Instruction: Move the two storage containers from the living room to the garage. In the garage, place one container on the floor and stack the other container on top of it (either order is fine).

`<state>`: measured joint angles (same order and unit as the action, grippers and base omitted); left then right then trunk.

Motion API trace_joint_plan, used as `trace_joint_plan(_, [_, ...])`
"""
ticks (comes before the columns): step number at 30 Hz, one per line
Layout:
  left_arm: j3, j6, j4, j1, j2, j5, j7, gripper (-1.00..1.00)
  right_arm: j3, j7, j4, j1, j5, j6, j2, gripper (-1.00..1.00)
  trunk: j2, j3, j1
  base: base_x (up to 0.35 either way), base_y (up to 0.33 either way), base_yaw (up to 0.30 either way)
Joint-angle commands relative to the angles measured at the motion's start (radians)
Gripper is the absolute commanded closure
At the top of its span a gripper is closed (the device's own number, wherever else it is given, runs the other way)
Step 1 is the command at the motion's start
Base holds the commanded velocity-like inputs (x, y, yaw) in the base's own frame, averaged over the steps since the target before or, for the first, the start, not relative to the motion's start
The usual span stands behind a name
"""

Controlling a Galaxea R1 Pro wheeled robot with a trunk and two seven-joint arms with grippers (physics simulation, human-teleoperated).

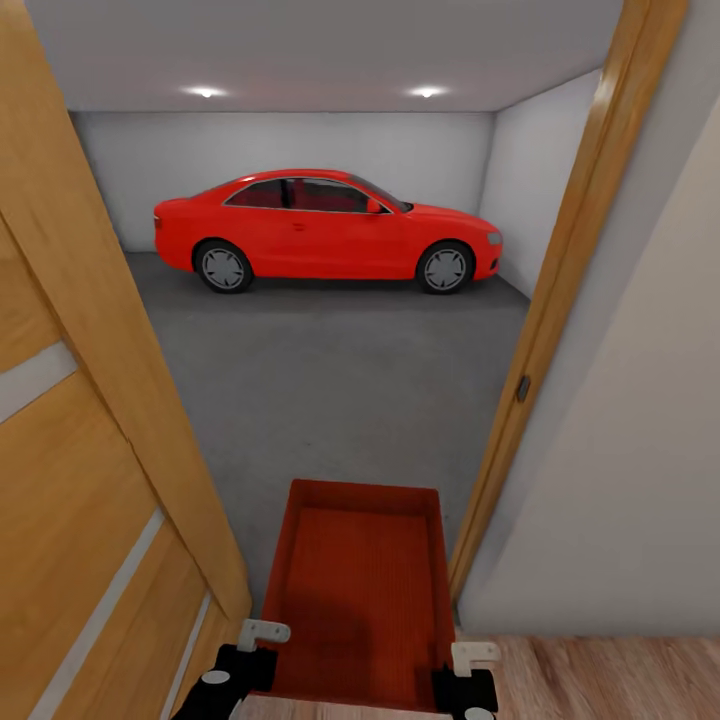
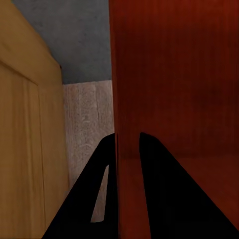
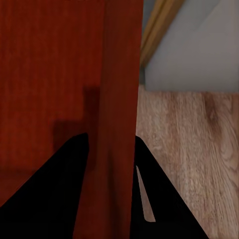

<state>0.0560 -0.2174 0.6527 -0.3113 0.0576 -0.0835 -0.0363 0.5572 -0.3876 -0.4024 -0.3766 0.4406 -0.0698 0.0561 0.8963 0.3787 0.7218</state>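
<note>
Both end effectors, left [image 1: 243, 662] & right [image 1: 462, 680], clamp container [image 1: 362, 590] walls, arms fwd.

One storage container [image 1: 362, 590], one red car [image 1: 325, 230], two ceiling spotlights [image 1: 205, 92].

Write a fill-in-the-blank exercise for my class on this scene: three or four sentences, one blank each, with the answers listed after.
1. Both grippers, left and right, clamp the walls of an orange-red ____.
2. The vehicle parked at the far wall is a red ____.
3. The garage floor is dark grey, while the planks under the robot are made of ____.
4. The wooden door stands ____, at the left of the head view.

Answers: container; car; wood; open
</note>
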Motion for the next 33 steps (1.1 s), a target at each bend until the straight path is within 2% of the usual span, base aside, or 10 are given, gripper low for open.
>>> trace_joint_plan(1, [0.019,-0.005,-0.045,0.000,-0.006,-0.001,-0.011,1.00,0.000,-0.003,-0.003,-0.011,-0.003,-0.004,-0.024,1.00,0.001,0.001,0.000,0.209,0.000,0.000])
trace_joint_plan(14, [0.019,-0.004,-0.045,0.000,-0.006,-0.001,-0.011,1.00,0.000,-0.003,-0.003,-0.011,-0.004,-0.004,-0.024,1.00,0.001,0.001,0.000,0.302,0.000,0.000])
trace_joint_plan(21, [0.019,-0.008,-0.045,0.000,-0.005,-0.001,-0.011,1.00,0.000,-0.003,-0.003,-0.011,-0.005,-0.004,-0.024,1.00,0.001,0.001,0.000,0.112,0.000,0.000])
trace_joint_plan(33, [0.019,-0.005,-0.045,0.000,-0.006,-0.001,-0.010,1.00,0.000,-0.003,-0.003,-0.011,-0.005,-0.004,-0.024,1.00,0.001,0.001,0.000,0.303,0.000,0.000])
